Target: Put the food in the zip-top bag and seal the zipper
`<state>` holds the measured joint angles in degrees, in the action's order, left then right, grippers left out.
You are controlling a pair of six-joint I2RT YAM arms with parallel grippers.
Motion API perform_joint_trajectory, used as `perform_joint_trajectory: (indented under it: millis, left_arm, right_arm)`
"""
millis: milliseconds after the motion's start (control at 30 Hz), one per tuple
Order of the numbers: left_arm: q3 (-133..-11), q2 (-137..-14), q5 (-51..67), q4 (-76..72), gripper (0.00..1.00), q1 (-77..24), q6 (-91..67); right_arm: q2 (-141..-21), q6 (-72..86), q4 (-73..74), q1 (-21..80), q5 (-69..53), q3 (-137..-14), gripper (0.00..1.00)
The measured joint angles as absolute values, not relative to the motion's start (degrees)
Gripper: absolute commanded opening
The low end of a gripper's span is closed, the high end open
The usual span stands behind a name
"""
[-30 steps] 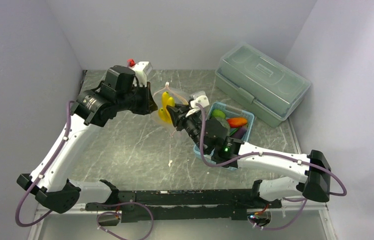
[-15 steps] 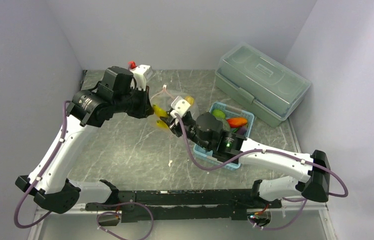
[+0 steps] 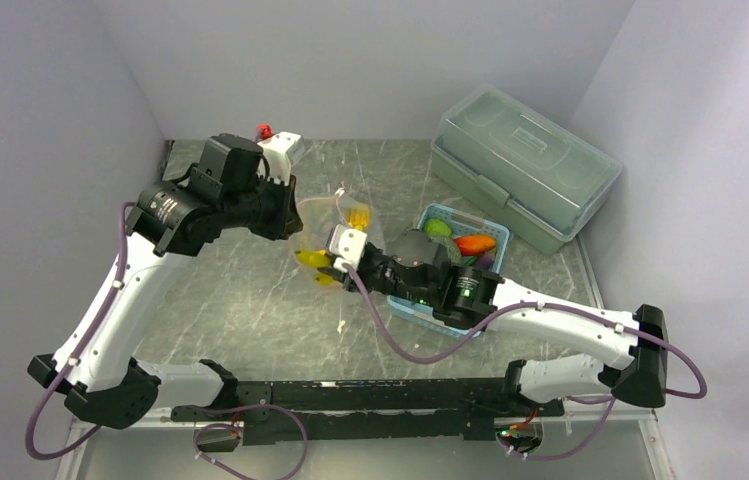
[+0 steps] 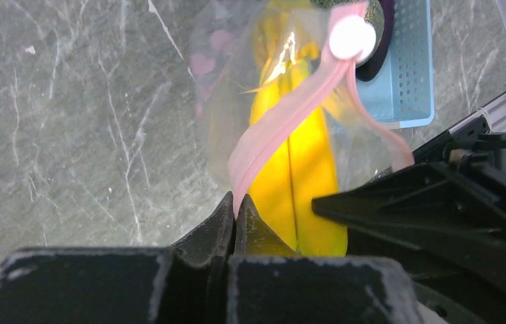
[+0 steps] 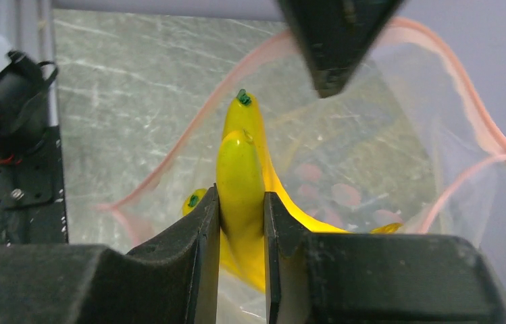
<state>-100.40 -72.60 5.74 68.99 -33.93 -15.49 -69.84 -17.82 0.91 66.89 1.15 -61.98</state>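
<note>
My left gripper [image 4: 235, 206] is shut on the pale pink zipper [image 4: 284, 121] of the clear zip-top bag [image 3: 335, 212] and holds its mouth up above the table. My right gripper [image 5: 242, 202] is shut on the yellow bananas [image 5: 240, 162]. The bananas reach into the open bag mouth, with the zipper [image 5: 452, 74] looping around them. From above, the bananas [image 3: 315, 262] show at the right gripper [image 3: 328, 262], just below and right of the left gripper [image 3: 295, 222]. A lime-green fruit [image 3: 437, 227], an orange-red piece [image 3: 474, 243] and a purple eggplant [image 3: 483, 262] lie in the blue basket [image 3: 405, 305].
The translucent grey-green lidded box [image 3: 525, 165] stands at the back right. The right arm lies over the blue basket. A white slider [image 4: 351, 37] sits at the far end of the zipper. Grey walls close in the table at the left, back and right.
My right gripper has carried the bananas left and toward the near side, into the bag's mouth. The left gripper has shifted slightly left with the bag.
</note>
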Motion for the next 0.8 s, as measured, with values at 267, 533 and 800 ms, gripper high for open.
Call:
perform_joint_trajectory:
  millis: [267, 533, 800]
  left_arm:
    - [-100.6, -71.8, 5.7, 67.4, 0.0, -33.9, -14.7]
    - [-100.6, -71.7, 6.8, 66.7, 0.0, -33.9, -14.7]
    - [-100.6, -71.7, 8.4, 66.7, 0.0, -33.9, -14.7]
  right_arm:
    - [-67.4, -22.3, 5.0, 67.3, -4.9, -62.0, 0.0]
    - [-66.3, -22.6, 4.4, 67.3, -4.2, -61.4, 0.13]
    - [-66.3, -23.1, 1.0, 67.3, -0.9, -59.2, 0.56]
